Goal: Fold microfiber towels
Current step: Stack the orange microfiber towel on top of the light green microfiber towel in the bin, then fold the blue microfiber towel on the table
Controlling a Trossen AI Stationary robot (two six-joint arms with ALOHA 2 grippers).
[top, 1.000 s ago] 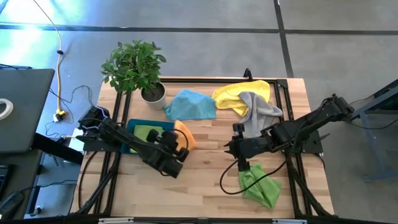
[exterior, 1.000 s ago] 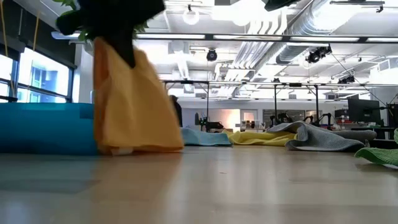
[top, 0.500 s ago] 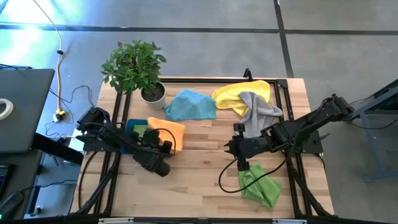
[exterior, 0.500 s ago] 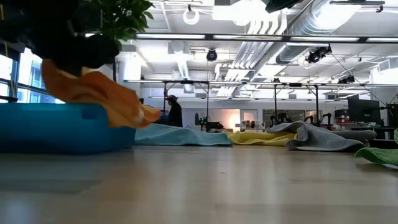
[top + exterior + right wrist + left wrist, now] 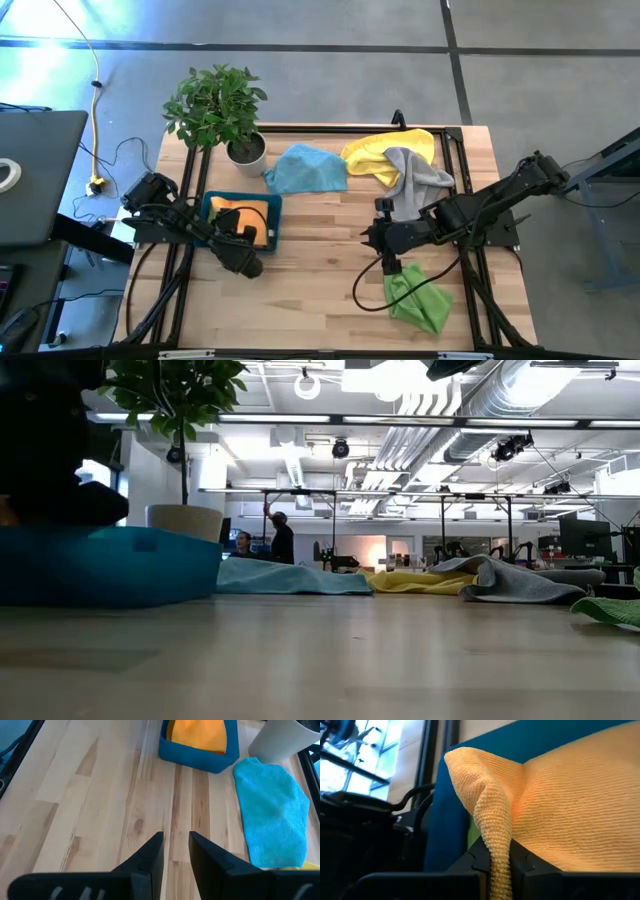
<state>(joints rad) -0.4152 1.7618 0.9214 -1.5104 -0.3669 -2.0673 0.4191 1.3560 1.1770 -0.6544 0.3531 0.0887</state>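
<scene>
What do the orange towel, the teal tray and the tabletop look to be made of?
Orange towel: soft knit microfiber, judging by the fine looped ribbing and the limp fold pinched in the left gripper.
Teal tray: probably moulded plastic or foam; smooth, matte, with rounded walls.
Tabletop: light wood planks, seemingly butcher block, with visible grain, seams and a satin sheen.

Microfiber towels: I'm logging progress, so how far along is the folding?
Done: the orange towel lies in the teal tray. In hand: the left gripper pinches its edge. Left: the blue, yellow, grey and green towels lie unfolded.
</scene>
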